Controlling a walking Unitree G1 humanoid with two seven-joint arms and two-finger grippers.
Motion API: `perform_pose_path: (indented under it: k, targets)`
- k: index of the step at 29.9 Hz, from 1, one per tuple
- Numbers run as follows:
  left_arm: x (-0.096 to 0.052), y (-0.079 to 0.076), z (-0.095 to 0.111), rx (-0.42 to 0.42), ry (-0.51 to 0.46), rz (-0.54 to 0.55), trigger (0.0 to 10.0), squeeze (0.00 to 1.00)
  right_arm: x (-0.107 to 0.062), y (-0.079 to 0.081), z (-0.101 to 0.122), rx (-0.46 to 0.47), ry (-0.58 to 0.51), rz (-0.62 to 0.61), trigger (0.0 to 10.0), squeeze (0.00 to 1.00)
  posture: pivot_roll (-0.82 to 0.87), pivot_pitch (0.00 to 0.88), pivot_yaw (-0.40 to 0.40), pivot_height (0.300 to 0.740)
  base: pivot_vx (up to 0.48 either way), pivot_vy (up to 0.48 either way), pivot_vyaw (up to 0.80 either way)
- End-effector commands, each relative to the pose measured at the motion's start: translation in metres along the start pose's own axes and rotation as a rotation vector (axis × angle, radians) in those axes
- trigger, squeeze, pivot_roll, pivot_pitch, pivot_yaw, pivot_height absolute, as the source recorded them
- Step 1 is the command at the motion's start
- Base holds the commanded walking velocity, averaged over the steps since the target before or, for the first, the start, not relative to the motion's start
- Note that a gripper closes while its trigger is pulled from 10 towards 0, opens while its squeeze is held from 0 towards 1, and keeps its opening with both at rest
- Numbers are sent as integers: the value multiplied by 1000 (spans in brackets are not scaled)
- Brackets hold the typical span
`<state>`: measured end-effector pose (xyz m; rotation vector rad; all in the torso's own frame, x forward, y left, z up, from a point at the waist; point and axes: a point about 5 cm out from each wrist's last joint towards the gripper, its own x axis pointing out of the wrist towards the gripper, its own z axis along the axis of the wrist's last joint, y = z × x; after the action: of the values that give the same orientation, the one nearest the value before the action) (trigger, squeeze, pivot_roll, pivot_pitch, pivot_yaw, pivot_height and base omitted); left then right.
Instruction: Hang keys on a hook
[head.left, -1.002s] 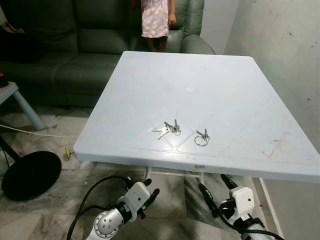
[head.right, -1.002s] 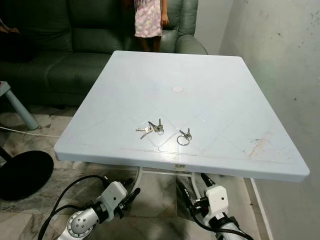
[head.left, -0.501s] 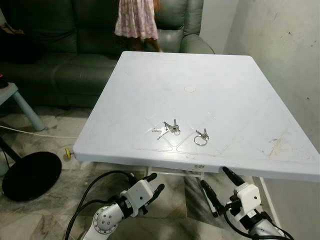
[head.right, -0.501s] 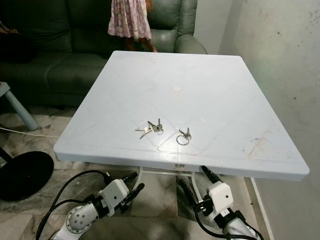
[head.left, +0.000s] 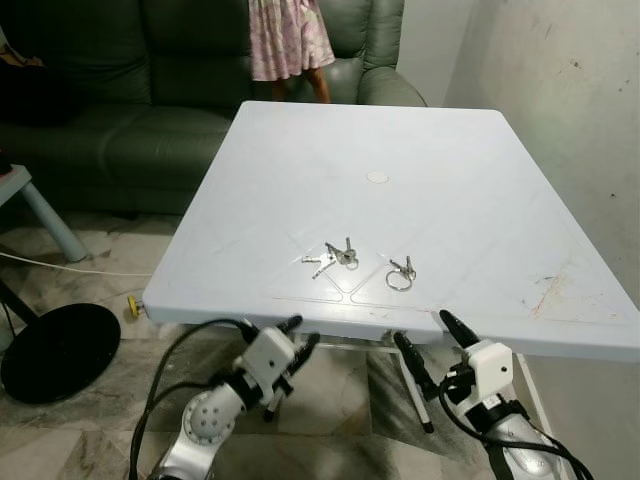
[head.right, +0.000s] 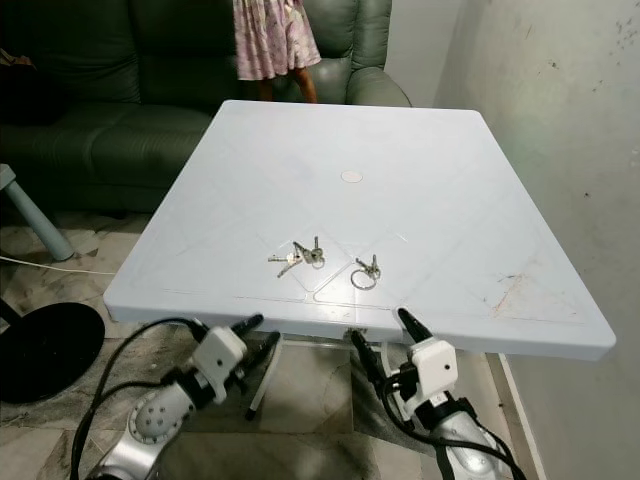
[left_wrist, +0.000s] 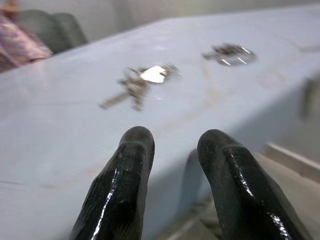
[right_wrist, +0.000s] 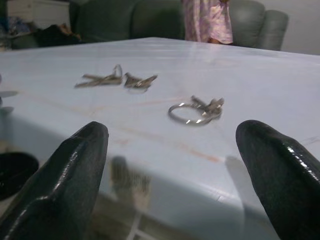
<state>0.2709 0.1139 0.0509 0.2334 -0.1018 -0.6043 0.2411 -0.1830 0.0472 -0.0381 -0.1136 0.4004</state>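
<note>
A pale blue-white square counter (head.left: 470, 150) stands in a room with a grey marbled tile floor (head.left: 90, 420), its right side close to a scuffed white wall (head.left: 580, 90) and its far edge near a dark green leather sofa (head.left: 110, 110). The counter top is faintly scratched, with a rusty smear near its right front corner and a small round cap (head.left: 377, 177) at its centre. Two sets of keys lie on it near the front edge, just beside each other but apart: a bunch of keys (head.left: 331, 258) spread out to the left and a key ring (head.left: 401, 275) with a few short keys to the right. A person in a pink patterned dress (head.left: 288, 38) stands at the sofa behind the counter. On the floor to the left sit a round black base (head.left: 60, 350), a pale blue stool leg (head.left: 45, 215) and a white cable. No writing can be read anywhere. The left gripper (head.left: 295, 336) hangs just below the counter's front edge, its fingers (left_wrist: 122, 185) slightly parted and holding nothing. The right gripper (head.left: 425, 335) is at the same edge, below the key ring, its fingers (right_wrist: 70, 170) spread wide and empty.
</note>
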Motion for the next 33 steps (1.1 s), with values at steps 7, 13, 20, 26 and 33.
perform_pose_path:
  k: [7,13,20,26,33]
  targets:
    - [9,12,26,-83,-88,109,10000,0,14,-8,18,25,-57,-49,10000,0,106,0,-31,736,0,0,0]
    - [6,26,32,-207,-101,249,10000,0,26,-9,26,67,-47,-98,10000,0,108,0,-35,736,0,0,0]
    - [0,51,27,-314,-48,434,10000,0,44,-15,27,67,48,-213,10000,0,115,0,-43,736,0,0,0]
    - [-6,67,26,-347,-18,495,10000,0,58,-21,34,52,87,-273,10000,0,117,0,-53,736,0,0,0]
    - [-1,64,36,-351,-28,447,10000,0,76,-25,50,32,93,-280,10000,0,121,0,-64,736,0,0,0]
